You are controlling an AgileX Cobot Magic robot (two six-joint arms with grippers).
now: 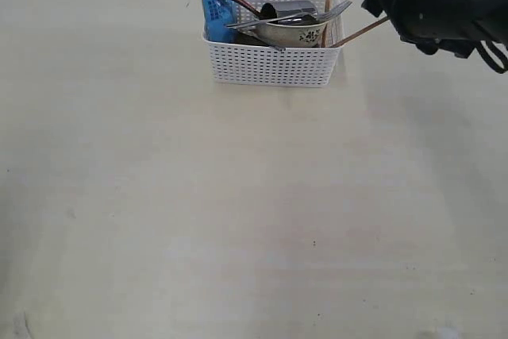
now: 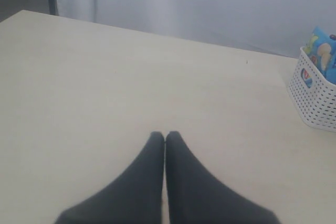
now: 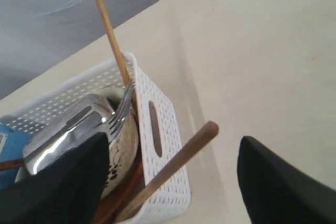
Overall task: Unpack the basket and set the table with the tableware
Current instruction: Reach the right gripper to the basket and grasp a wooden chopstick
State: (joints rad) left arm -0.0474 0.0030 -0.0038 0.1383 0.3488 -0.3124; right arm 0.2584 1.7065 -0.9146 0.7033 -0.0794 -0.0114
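Straddling a brown wooden chopstick [image 3: 178, 154] leaning from the white lattice basket [image 3: 164, 109], the right gripper [image 3: 172, 144] gapes wide; the left gripper [image 2: 165, 140], seen only in its wrist view, is pinched together.

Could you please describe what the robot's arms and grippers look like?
Both are black. The left gripper ends in two smooth, matte jaws that taper to rounded tips. The right gripper has the same dark, wedge-shaped jaws. The right arm is bulky and black, with a dark cable looping beneath it. No markings show.
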